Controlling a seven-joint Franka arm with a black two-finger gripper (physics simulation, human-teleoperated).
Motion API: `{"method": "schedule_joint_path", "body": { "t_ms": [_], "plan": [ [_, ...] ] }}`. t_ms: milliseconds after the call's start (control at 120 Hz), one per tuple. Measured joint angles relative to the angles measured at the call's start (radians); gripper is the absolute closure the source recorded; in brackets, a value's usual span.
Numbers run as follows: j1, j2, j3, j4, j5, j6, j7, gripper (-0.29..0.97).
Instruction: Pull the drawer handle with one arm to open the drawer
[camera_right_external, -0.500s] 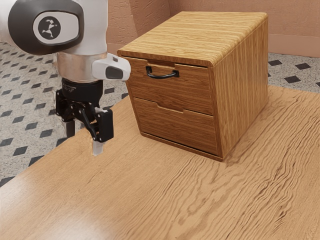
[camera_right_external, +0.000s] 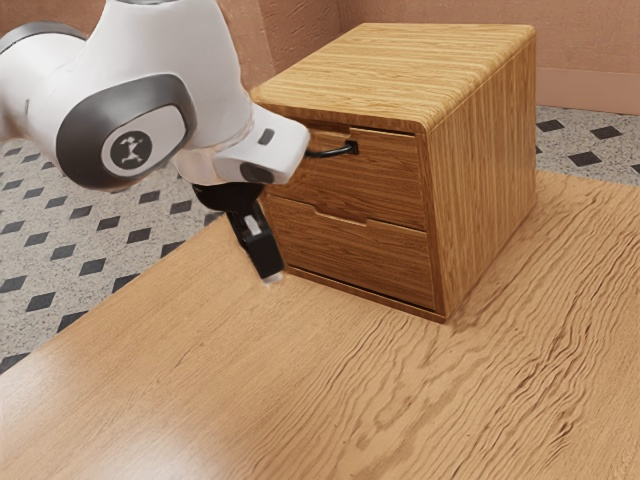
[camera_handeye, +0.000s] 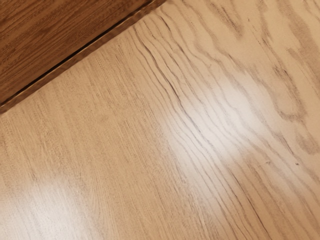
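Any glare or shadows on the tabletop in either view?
Exterior view: a pale sheen on the table toward the lower left corner, and a soft shadow along the drawer cabinet's base. Wrist view: two bright glare patches on the table.

The scene was lit brightly and evenly; pale glare was spread over the table (camera_right_external: 130, 420) at the exterior view's lower left; a soft shadow was cast at the base of the cabinet (camera_right_external: 485, 160); two washed-out sheens were recorded in the wrist view.
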Motion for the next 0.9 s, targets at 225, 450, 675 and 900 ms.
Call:
{"method": "schedule_joint_path", "body": {
  "t_ms": [225,450,675,900],
  "plan": [
    [0.018,-0.025,0.057,-0.080,-0.048,0.346,0.304,0.00],
    [0.018,0.007,0.061,-0.114,-0.064,0.457,0.526,0.00],
    [0.023,0.031,0.080,-0.098,-0.067,0.464,0.701,0.00],
    [0.034,0.078,0.089,-0.043,-0.068,0.466,0.827,0.00]
  ]
}}
